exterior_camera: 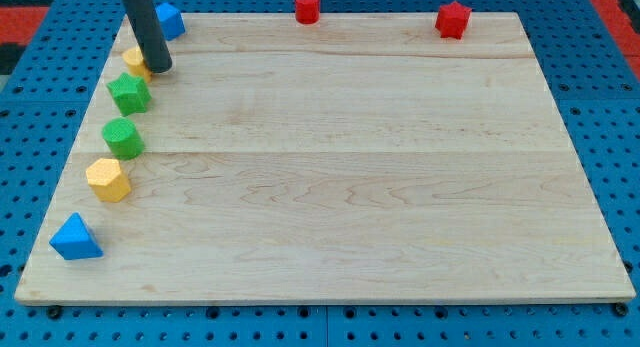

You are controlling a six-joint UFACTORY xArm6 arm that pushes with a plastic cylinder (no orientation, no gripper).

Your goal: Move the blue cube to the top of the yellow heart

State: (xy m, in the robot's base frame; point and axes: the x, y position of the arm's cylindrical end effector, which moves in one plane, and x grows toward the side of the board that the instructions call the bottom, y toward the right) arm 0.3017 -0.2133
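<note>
Wooden table on a blue pegboard. No hand on this arm, only a dark rod, so nothing clenched or released.

At the far left, near the 7 o'clock corner: blue triangle. Up toward 1 o'clock from it, along the left edge: yellow hexagon, then green cylinder, then green star, each close to the next but apart.

Above the star: yellow heart, mostly hidden behind the rod. My tip down on the table at the heart's 3 o'clock side, right against it as far as can be told. Rod slanting up toward 11 o'clock and out of the view's top.

Blue cube at the table's top edge, at about 1 o'clock from the heart and near it, partly covered by the rod on its left; close to my tip at 12 o'clock from it, contact with the rod unclear.

Further right along the top edge: red cylinder near 12 o'clock of the table, then red star toward the 1 o'clock corner, well apart from each other and from the left column.
</note>
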